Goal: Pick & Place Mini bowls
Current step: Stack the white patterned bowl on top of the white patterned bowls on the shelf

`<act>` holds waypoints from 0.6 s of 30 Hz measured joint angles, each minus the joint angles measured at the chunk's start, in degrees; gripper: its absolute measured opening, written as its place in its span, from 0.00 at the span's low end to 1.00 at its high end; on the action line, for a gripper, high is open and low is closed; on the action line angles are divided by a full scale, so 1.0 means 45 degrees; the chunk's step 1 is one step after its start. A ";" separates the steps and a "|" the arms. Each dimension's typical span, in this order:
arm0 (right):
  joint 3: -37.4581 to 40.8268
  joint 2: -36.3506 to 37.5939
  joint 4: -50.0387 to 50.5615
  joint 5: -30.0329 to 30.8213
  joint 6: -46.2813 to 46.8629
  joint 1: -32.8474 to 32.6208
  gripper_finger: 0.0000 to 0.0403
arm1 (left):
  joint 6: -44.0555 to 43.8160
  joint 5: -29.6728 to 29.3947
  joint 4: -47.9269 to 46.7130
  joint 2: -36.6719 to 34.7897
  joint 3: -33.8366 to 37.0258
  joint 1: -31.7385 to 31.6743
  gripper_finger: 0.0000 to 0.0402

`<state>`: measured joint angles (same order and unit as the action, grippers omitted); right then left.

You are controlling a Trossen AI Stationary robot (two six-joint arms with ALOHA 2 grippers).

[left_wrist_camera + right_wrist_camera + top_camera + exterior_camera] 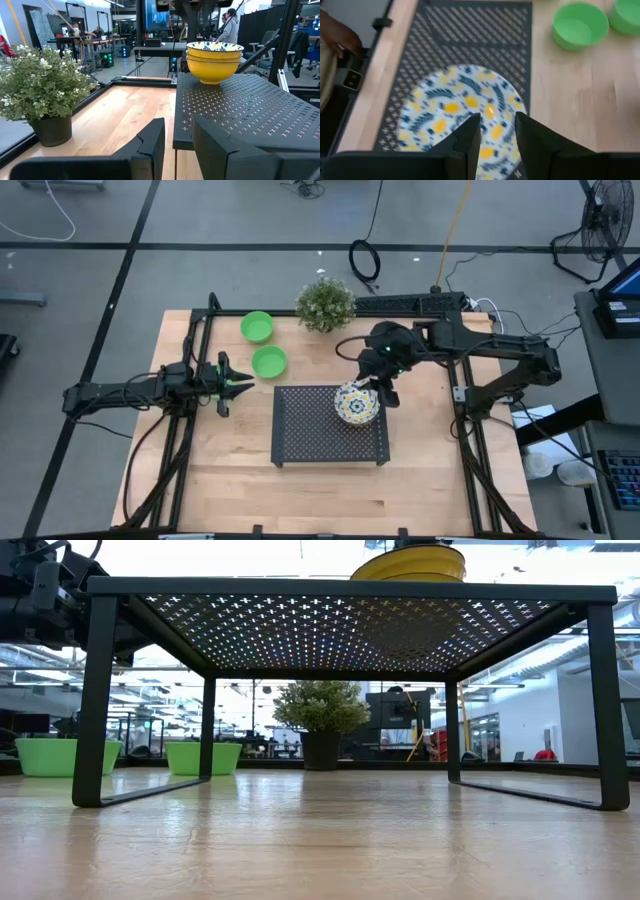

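Observation:
A stack of white bowls with blue-and-yellow flowers inside and yellow outsides stands on a black perforated rack, near its far right corner. My right gripper hovers open over the stack's inside, apart from it. Two plain green bowls rest on the wooden table left of the rack's far edge. My left gripper waits open at the table's left, level, pointing at the rack.
A potted plant stands at the far edge, between the green bowls and the right arm. The rack stands on four legs above the table. A person's hand shows beyond the table's edge. Bare wood lies near the rack's front.

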<state>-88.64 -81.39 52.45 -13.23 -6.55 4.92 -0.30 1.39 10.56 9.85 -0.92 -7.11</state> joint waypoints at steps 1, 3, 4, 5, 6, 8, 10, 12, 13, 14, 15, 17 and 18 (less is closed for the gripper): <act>0.0000 0.0062 -0.0080 0.0000 -0.0005 -0.0165 0.27 | 0.0000 0.0000 0.0004 0.0000 -0.0003 0.0000 0.25; 0.0000 0.0108 -0.0335 0.0000 -0.0085 -0.0560 0.25 | 0.0000 0.0000 0.0003 0.0000 0.0002 0.0002 0.25; 0.0000 0.0109 -0.0496 -0.0003 -0.0191 -0.0770 0.23 | 0.0000 0.0005 0.0003 0.0000 -0.0002 -0.0002 0.25; 0.0000 0.0102 -0.0537 0.0021 -0.0352 -0.0994 0.21 | 0.0000 0.0000 0.0003 0.0000 -0.0003 0.0003 0.25; 0.0000 0.0091 -0.0487 0.0190 -0.0522 -0.1247 0.19 | 0.0000 0.0000 0.0003 0.0000 -0.0003 0.0003 0.25; -0.0003 -0.0060 -0.0516 0.0860 -0.0916 -0.1707 0.13 | 0.0000 0.0000 0.0003 0.0000 0.0000 0.0003 0.25; -0.0009 -0.0263 -0.0436 0.1630 -0.1264 -0.2078 0.07 | 0.0000 0.0000 0.0003 0.0000 -0.0003 0.0001 0.25; 0.0000 -0.0504 -0.0331 0.2055 -0.1571 -0.2316 0.02 | 0.0000 0.0000 0.0003 0.0000 -0.0002 0.0003 0.25; 0.0000 -0.0591 -0.0352 0.2229 -0.1671 -0.2380 0.01 | 0.0000 0.0000 0.0003 0.0000 -0.0002 0.0003 0.25; 0.0000 -0.0655 -0.0337 0.2326 -0.1694 -0.2440 0.02 | 0.0000 0.0000 0.0003 0.0000 -0.0002 0.0003 0.25; 0.0000 -0.0734 -0.0289 0.2330 -0.1700 -0.2471 0.02 | 0.0000 0.0000 0.0003 0.0000 -0.0003 0.0003 0.25; 0.0000 -0.0930 -0.0271 0.2307 -0.1724 -0.2481 0.01 | 0.0000 0.0000 0.0003 0.0000 -0.0003 0.0000 0.25; 0.0000 -0.1038 -0.0238 0.2302 -0.1738 -0.2482 0.00 | 0.0000 0.0000 0.0003 0.0000 -0.0001 -0.0001 0.25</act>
<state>-88.64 -86.07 51.38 -2.87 -14.37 -6.24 -0.30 1.39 10.57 9.85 -0.92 -7.11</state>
